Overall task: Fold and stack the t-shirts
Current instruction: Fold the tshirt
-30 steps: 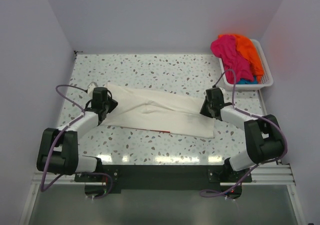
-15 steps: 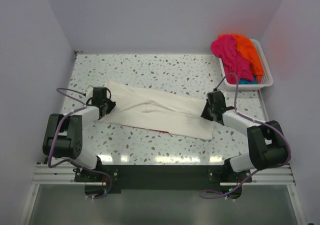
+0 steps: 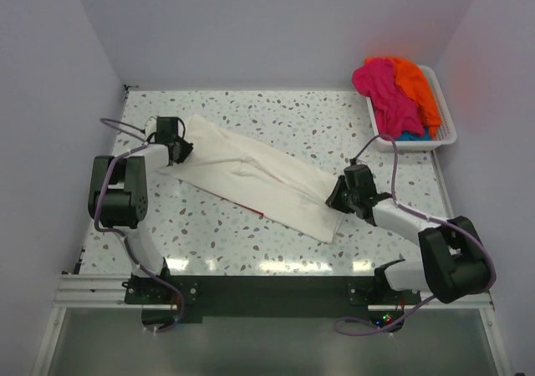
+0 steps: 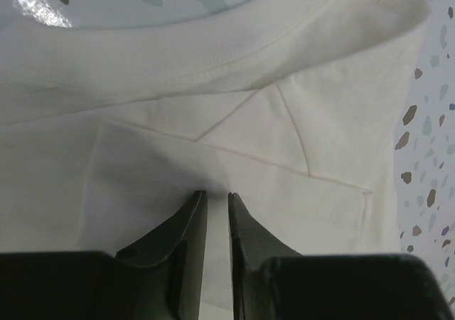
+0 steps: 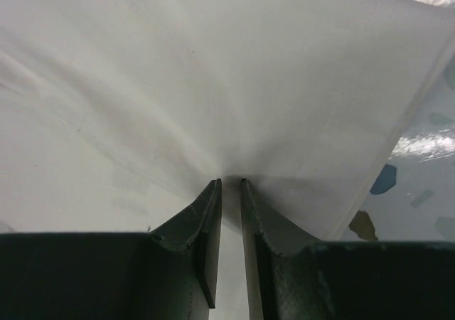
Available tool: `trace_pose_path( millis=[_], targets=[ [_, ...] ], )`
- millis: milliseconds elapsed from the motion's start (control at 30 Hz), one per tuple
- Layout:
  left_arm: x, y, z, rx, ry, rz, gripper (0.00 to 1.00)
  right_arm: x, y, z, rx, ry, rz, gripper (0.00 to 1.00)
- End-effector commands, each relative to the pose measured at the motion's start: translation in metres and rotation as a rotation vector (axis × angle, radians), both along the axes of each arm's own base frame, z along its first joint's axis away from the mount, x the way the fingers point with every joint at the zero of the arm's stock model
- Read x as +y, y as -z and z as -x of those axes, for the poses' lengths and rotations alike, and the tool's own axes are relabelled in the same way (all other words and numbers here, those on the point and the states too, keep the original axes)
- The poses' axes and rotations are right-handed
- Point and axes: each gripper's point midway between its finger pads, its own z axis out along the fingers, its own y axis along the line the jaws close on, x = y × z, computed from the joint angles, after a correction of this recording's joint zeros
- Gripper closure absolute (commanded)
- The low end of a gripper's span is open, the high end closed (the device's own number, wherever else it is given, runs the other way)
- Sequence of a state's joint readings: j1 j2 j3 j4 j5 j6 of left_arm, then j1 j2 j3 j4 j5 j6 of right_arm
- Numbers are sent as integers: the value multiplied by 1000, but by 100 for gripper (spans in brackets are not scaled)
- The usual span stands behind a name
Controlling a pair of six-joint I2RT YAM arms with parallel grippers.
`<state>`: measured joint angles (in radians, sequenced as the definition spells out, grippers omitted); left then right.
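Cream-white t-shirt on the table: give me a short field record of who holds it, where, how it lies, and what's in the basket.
shirt: cream-white cloth t-shirt, folded into a long band on the speckled table
lie: diagonal, far-left to near-right
left jaws: shut on its far-left end
right jaws: shut on its near-right end
basket: white plastic slatted basket, far right, holding a magenta-pink tee, an orange tee and a teal tee, all unfolded
stack: none yet
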<state>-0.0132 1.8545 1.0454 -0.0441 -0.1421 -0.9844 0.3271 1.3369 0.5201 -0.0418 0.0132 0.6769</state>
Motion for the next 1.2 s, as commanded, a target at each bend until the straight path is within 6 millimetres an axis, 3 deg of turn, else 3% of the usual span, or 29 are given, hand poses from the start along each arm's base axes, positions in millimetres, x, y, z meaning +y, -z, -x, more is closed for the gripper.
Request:
trace_pose_path(
  millis=[0,200,367,400,433,467,500,733,967,1167],
  targets=[
    [14,-29,-16,-60,9,-72,76,14,11,27,42,-48,-11,79],
    [13,-107,-49,-250,115,-162,58,21,-17,39,-49,-108,2,76],
    [-25,-131,-84,-254,287,-228,56,15,-52,20,-148,-101,58,70],
    [-31,-114,-91,-210,314,-229,57,15,-55,16,-153,-103,64,70],
    [-38,-110,-95,-197,341,-232,58,17,-57,13,-157,-120,76,70],
    [-50,-120,-105,-214,375,-250,58,19,-59,9,-159,-130,78,70],
    [-52,-96,-101,-132,391,-260,59,22,-59,4,-152,-136,85,70],
    [-86,-63,-86,-2,505,-396,58,34,-53,-14,-136,-163,87,70],
    [-95,-37,-69,61,551,-453,55,40,-44,-18,-117,-176,78,70],
    [-92,-35,-67,73,534,-482,55,42,-35,-15,-103,-178,70,70]
  ],
)
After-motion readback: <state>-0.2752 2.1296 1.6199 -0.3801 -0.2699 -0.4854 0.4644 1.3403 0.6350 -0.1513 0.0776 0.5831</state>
